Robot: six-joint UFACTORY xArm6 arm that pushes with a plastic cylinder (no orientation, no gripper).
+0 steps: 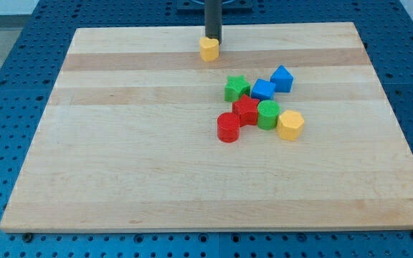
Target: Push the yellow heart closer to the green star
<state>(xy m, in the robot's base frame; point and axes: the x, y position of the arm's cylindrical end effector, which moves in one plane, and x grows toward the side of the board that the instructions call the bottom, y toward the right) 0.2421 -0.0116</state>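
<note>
While my tip touches the far side of the yellow heart near the counter's top edge, the green star sits well apart toward the middle. It heads a cluster with two blue blocks, red ones and a green cylinder. No fingers exist on this rod.

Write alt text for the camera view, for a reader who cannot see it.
My tip sits against the far side of the yellow heart near the wooden board's top edge. Lower and to the view's right, the green star heads a cluster with two blue blocks, a red star, a red cylinder, a green cylinder and a yellow hexagon.
</note>
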